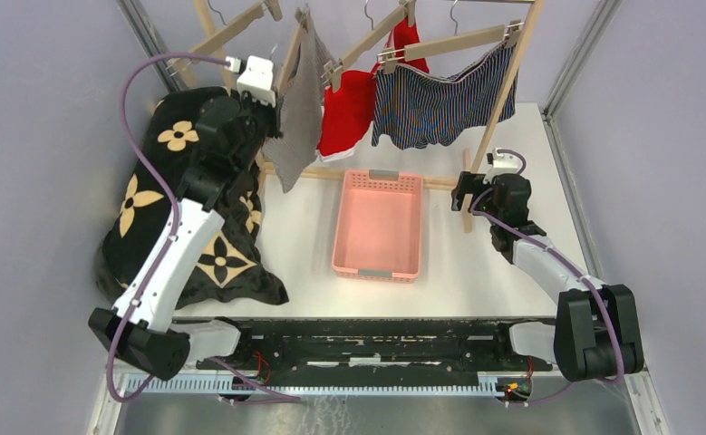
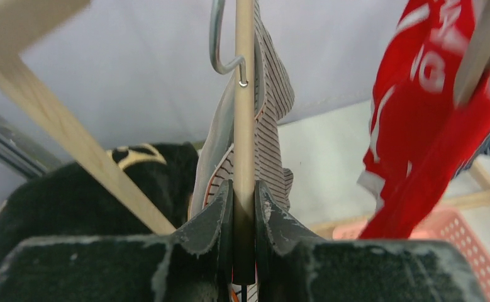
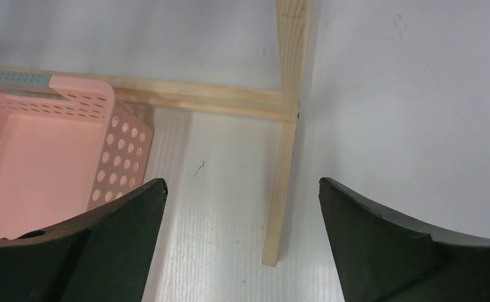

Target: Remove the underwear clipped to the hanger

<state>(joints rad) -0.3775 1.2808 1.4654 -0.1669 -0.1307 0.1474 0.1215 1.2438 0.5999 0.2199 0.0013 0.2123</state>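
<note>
Wrist view shows left gripper (image 2: 244,196) pinching the hanger (image 2: 245,132) beside striped briefs (image 2: 273,104). Right gripper (image 3: 241,184) gapes wide above table (image 3: 393,94).

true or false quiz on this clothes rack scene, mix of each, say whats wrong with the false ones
1. The left gripper is shut on the wooden hanger that carries the striped briefs. True.
2. The red briefs lie in the pink basket. False: they hang from a hanger between the striped briefs and the blue boxers, and the basket is empty.
3. The right gripper is open and holds nothing. True.
4. The blue boxers lie on the table. False: they hang from their hanger at the right end of the rack.
</note>
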